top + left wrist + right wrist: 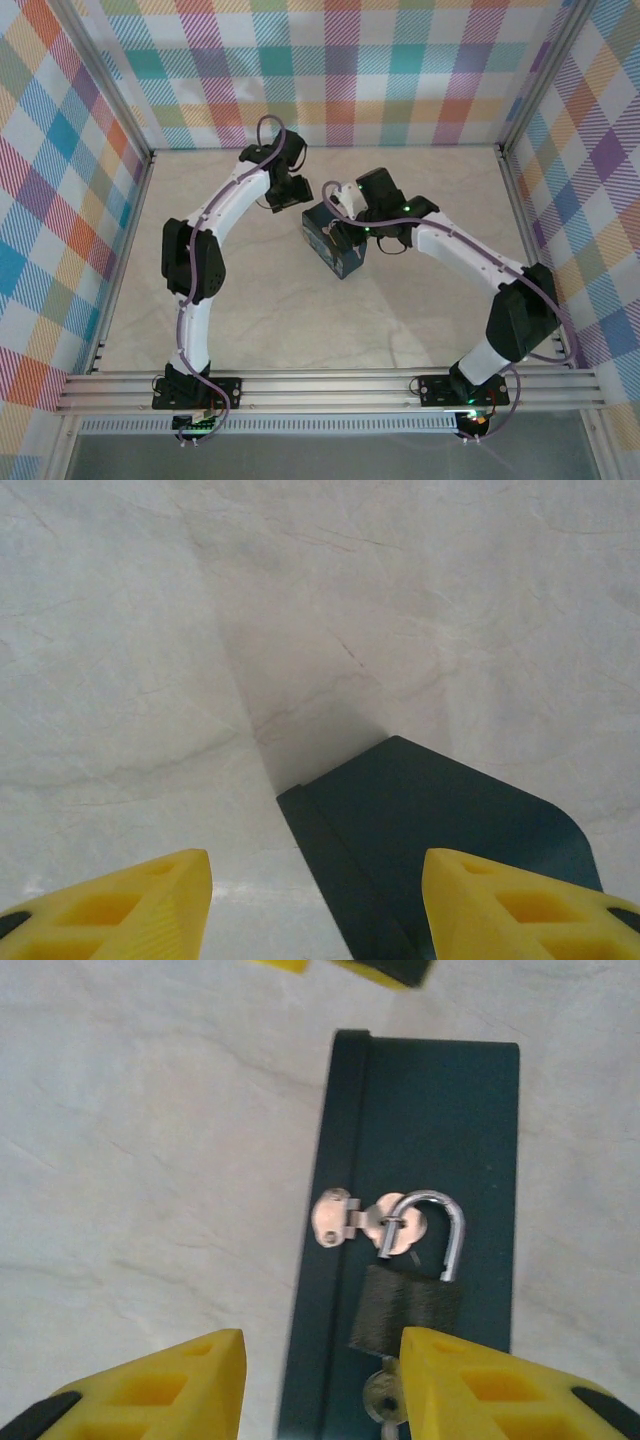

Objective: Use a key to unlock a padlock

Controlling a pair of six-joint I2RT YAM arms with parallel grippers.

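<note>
Key-turning looks to be done already. The key (383,1400) sits with its round head poking out below the padlock (405,1305), apparently seated in the keyway already. The padlock lies flat on the dark blue tin (440,1110), and its silvery shackle (452,1235) is threaded through the tin's small metal hasp (335,1218). The shackle's free leg has lifted out of the body.

The right pincer (320,1340) hangs over the tin with its yellow fingers spread wide and holding nothing; the key head is just beside the inner edge of one finger. The left pincer (315,865) is also spread wide and empty, above a corner of the tin near the pale bench (130,1160).

As I judge it, the next move calls for the arms to draw back, as the lock is already open.

The tin is shut, so its contents are hidden.
</note>
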